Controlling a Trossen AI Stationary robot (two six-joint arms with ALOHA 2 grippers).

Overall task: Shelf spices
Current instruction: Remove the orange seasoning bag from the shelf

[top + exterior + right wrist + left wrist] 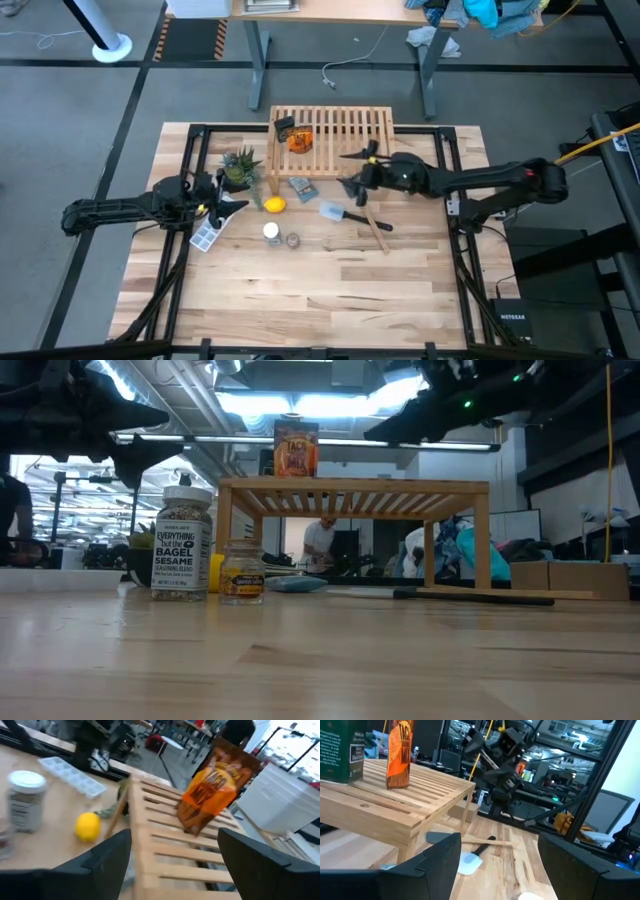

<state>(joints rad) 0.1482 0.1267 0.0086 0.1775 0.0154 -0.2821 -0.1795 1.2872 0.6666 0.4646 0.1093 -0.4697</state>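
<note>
worktop [330, 290] carries everything; shelf [345, 128] sits at its far edge. right pincer [352, 170] hovers released at the shelf's front edge, holding nothing. orange packet [300, 140] and small black container [285, 127] are already on the slats, just beyond and left of that pincer. left pincer [232, 193] waits released, empty, by the potted plant [240, 165]. white-capped jar [271, 232] and tiny glass jar [293, 240] stand on the worktop, touching nothing, nearer the left pincer than the right, in front of the lemon [274, 206].

likely next step: fetch the white-capped jar. come straight down over the cap, close below it, stay off the glass jar just beside it.

hard to read: black container's label; right pincer's fingertips blur against the slats from above.
</note>
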